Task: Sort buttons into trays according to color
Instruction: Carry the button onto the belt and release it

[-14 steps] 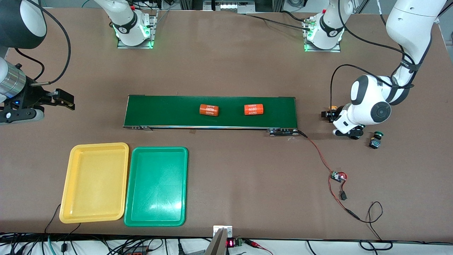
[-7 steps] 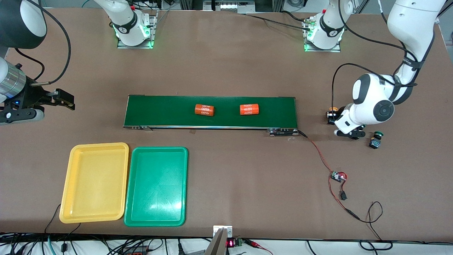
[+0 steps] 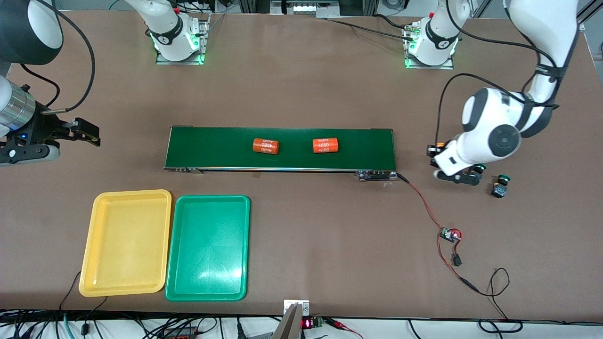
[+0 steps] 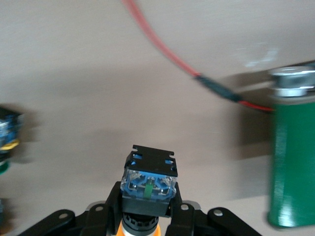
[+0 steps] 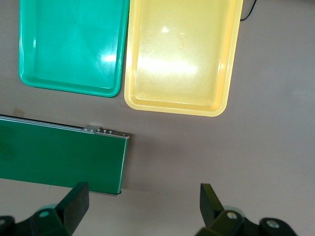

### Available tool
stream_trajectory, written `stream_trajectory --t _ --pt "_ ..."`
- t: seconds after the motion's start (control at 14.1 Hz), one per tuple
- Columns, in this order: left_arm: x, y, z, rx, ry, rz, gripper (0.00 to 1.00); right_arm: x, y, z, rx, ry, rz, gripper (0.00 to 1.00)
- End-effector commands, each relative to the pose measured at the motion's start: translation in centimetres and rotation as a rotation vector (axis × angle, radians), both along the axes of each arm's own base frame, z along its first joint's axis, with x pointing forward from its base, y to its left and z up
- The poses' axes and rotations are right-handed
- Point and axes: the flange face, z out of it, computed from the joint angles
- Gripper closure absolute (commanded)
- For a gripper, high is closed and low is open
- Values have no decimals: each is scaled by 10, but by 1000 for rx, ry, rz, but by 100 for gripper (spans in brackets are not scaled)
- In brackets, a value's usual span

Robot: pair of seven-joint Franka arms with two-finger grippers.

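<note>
A brown bench [image 3: 301, 84] carries a yellow tray [image 3: 101, 245] beside a green tray [image 3: 181, 249]. The conveyor belt [image 3: 212, 148] is dark green, and the 2 cylinders [image 3: 265, 146] on it are orange with white lettering. The button [image 4: 149, 183] in the black left hand [image 4: 147, 219] has a black body, a clear blue-tinted base and an orange cap. A second button [image 3: 500, 186] has a green cap. A red wire [image 3: 424, 205] trails from the belt.
</note>
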Motion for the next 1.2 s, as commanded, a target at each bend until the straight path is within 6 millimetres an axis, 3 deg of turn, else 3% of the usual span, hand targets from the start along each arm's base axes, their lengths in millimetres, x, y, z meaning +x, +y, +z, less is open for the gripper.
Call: stream_trajectory --t 0.0,0.35,0.57,1.13 --pt "2 -33 16 -70 12 21 100 -1 2 4 -13 -10 -3 0" --pt "9 -102 23 -123 7 44 100 -1 2 4 -13 -10 -3 0" --pt "6 -137 5 -114 37 89 100 -1 2 5 -13 -11 -4 0" --pt "-3 -156 -19 -114 60 81 99 -1 1 4 -12 -10 -6 0"
